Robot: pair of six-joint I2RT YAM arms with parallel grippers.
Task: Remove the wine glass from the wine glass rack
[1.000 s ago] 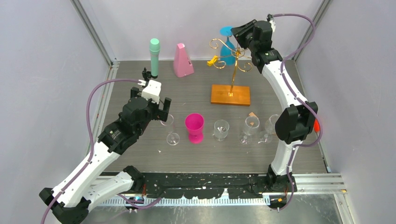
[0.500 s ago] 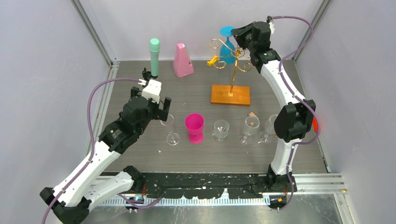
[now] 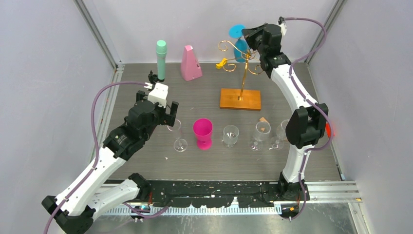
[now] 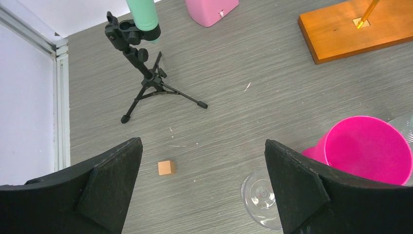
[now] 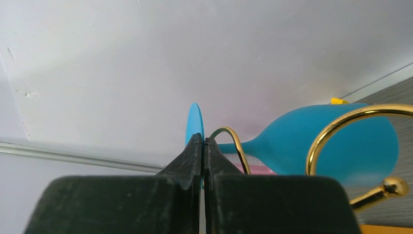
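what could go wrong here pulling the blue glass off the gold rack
The right end effector pinches only the thin foot rim of the blue wine glass, so it may slip. Its stem passes a curled arm of the gold wire wine glass rack; a snag could tip that slim stand.

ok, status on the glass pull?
Right gripper shut on foot of blue wine glass. Left gripper open over table. Stem not yet clear of wine glass rack.

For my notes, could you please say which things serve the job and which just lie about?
Job: blue wine glass; gold wire rack on orange-brown base; right gripper.
Lying about: magenta cup; clear glasses; pink metronome; black tripod; wooden cube.
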